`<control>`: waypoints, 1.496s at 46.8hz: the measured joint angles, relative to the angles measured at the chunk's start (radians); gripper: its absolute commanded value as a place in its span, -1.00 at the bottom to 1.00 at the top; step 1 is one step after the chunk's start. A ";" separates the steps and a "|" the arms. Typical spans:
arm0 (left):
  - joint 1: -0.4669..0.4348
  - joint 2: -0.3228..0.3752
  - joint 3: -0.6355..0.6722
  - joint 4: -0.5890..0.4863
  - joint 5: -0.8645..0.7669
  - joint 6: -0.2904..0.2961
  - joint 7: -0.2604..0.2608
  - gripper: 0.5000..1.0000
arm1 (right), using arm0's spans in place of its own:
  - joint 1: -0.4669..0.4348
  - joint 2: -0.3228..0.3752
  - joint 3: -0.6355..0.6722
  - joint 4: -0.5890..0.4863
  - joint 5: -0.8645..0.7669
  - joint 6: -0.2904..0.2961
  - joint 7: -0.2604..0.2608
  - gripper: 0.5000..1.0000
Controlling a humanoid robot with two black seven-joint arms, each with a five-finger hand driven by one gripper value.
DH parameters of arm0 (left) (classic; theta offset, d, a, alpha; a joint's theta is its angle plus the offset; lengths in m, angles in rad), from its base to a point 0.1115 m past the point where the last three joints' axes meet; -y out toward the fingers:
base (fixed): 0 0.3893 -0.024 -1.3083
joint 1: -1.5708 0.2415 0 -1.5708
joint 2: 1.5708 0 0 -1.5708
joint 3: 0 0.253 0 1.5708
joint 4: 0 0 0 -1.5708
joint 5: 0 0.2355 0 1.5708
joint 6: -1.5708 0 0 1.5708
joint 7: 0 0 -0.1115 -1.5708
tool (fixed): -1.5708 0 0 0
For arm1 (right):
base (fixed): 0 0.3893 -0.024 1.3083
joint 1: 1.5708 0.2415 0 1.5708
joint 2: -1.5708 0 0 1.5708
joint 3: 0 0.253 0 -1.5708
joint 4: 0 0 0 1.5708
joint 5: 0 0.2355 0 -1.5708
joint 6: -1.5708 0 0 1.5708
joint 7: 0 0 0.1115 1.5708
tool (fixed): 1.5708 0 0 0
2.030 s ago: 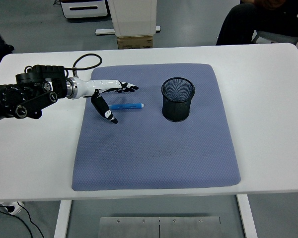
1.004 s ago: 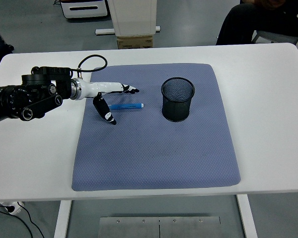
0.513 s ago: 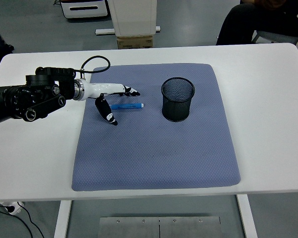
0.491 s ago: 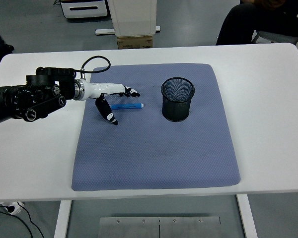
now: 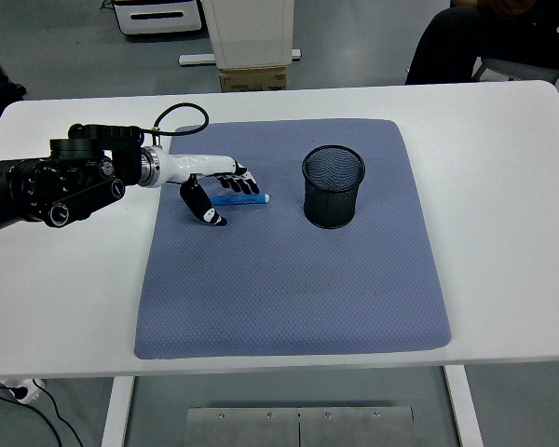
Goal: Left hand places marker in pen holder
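The marker [image 5: 240, 198] is a slim blue stick lying flat on the blue-grey mat [image 5: 289, 279], its length running left to right; its right end is paler, its left end is hidden under the fingers; it lies left of the pen holder [image 5: 334, 186] and apart from it. The pen holder is a black wire-mesh cup, standing upright on the mat, its mouth open to the camera. The left hand [image 5: 216, 186] reaches in from the left on a white wrist; its dark fingers [image 5: 242, 187] curl down over the marker's left part while the thumb points down toward the mat on the near side; whether they grip the marker yet cannot be told; the mat lies on the white table [image 5: 503, 186].
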 measured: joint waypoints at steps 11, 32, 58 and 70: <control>0.001 -0.003 0.003 0.000 0.032 0.005 0.000 -0.18 | 0.000 0.000 0.000 0.000 0.000 0.000 0.000 1.00; 0.005 -0.016 0.023 0.000 0.038 0.039 0.000 -0.47 | 0.000 0.000 0.000 0.000 0.000 0.000 0.000 1.00; 0.004 -0.019 0.025 0.000 0.038 0.042 0.000 -0.69 | 0.000 0.000 0.000 0.000 0.000 0.000 0.000 1.00; 0.006 -0.019 0.025 0.000 0.038 0.042 -0.001 -0.79 | 0.000 0.000 0.000 0.000 0.000 0.000 0.000 1.00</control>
